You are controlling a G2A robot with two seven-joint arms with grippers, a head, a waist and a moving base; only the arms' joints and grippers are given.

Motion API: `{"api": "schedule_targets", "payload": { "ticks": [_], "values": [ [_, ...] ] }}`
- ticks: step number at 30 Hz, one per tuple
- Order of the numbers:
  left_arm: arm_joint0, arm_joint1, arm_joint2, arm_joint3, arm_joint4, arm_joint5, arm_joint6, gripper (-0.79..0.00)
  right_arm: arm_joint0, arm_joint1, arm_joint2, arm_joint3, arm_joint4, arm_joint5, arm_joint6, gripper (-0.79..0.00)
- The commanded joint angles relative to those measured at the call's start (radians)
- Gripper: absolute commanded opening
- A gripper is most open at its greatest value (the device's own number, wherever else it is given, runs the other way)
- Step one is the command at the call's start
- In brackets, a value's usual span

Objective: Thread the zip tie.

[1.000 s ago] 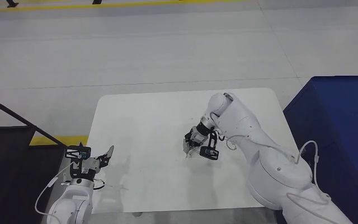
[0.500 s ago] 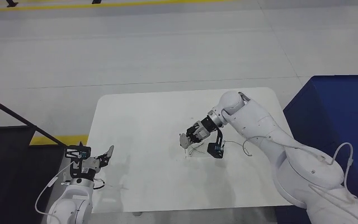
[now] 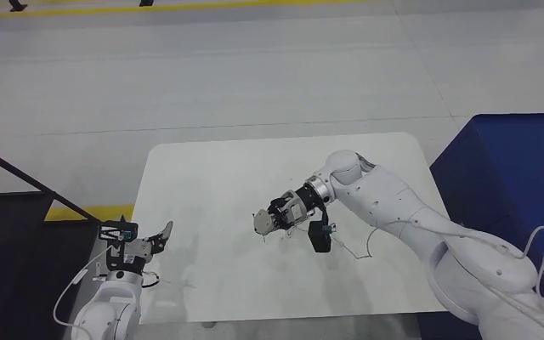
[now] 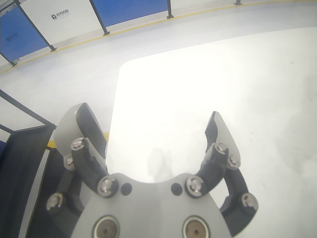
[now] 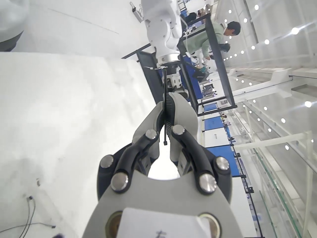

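My right gripper hangs over the middle of the white table, pointing toward the table's left side. In the right wrist view this gripper is shut on a thin black zip tie. The tie's strip sticks out past the fingertips, and its small head sits behind them between the fingers. My left gripper sits at the table's front left edge, apart from the tie. In the left wrist view the left gripper is open with nothing between its pads.
More thin black zip ties lie on the table by the right gripper, their ends seen from the wrist. A blue cabinet stands off the right edge and a dark frame off the left.
My right arm has swung left across the table with the zip tie held, bringing its gripper closer to the left gripper. The left arm has not moved.
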Motion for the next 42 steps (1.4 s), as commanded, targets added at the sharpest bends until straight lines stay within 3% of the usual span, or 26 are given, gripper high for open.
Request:
{"api": "schedule_targets", "payload": {
  "ticks": [1,10,12,14,17,25,42],
  "values": [
    [0.0,0.0,0.0,0.0,0.0,0.0,0.0,0.0,0.0,0.0,0.0,-0.001,0.002,0.0,0.0,-0.785],
    [0.0,0.0,0.0,0.0,0.0,0.0,0.0,0.0,0.0,0.0,0.0,-0.001,0.002,0.0,0.0,-0.785],
    [0.0,0.0,0.0,0.0,0.0,0.0,0.0,0.0,-0.031,-0.001,0.001,-0.021,0.001,-0.063,0.006,-0.785],
    [0.0,0.0,0.0,0.0,0.0,0.0,0.0,0.0,-0.042,0.002,0.018,-0.014,0.058,-0.129,0.0,-0.785],
    [0.0,0.0,0.0,0.0,0.0,0.0,0.0,0.0,-0.083,0.028,0.0,-0.014,0.266,-0.163,0.02,-0.785],
    [0.0,0.0,0.0,0.0,0.0,0.0,0.0,0.0,-0.115,0.129,0.0,-0.153,0.659,-0.433,0.29,-0.785],
    [0.0,0.0,0.0,0.0,0.0,0.0,0.0,0.0,-0.135,0.131,0.022,-0.198,0.676,-0.414,0.286,-0.785]
  ]
}}
